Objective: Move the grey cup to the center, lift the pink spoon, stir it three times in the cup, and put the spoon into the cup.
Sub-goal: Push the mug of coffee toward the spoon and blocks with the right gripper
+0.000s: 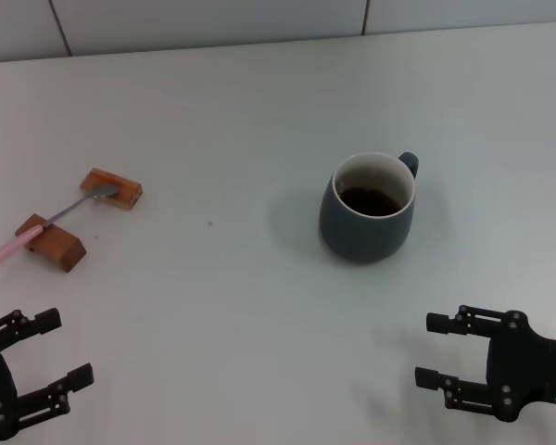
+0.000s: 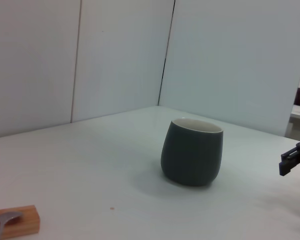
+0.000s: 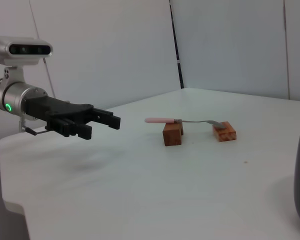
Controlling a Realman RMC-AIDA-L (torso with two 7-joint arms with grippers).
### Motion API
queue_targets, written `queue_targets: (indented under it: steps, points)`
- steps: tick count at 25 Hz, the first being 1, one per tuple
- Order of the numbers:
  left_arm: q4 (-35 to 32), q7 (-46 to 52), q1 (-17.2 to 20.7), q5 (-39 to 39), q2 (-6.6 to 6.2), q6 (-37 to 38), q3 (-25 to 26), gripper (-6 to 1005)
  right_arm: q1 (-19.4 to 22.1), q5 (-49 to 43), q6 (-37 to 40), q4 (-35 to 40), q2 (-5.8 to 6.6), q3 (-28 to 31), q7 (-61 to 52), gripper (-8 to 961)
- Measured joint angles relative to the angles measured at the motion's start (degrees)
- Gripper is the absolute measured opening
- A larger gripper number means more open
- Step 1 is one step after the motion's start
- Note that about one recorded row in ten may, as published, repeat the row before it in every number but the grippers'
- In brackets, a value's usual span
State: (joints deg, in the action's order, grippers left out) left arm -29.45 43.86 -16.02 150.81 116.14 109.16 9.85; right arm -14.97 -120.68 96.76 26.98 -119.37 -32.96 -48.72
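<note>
On the counter, your right tool and left tool gape apart; first slide the grey cup centerward.

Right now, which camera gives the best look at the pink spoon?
The right wrist view: it shows the whole spoon from the side, bridging two wooden blocks. The head view also shows all of it, but farther off at the table's left. The left wrist view catches only its bowl.
</note>
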Motion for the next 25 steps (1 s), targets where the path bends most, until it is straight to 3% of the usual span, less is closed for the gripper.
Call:
queue_targets:
  steps: [9,13,25]
  points:
    - [0.34,0.0,-1.2,-0.07,0.34,-0.02,-0.01,813,0.03,0.0,0.06,0.01,0.11,0.0,0.0,702]
    - [-0.13,1.12,-3.42,0.43,1.16,-0.22,-0.98,813,0.04,0.0,0.24,0.01,0.11,0.01,-0.11,702]
    - [-0.18,1.8,-3.93,0.0,1.2,-0.44,-1.36,813,0.29,0.07,0.53,0.01,0.1,0.0,-0.22,702]
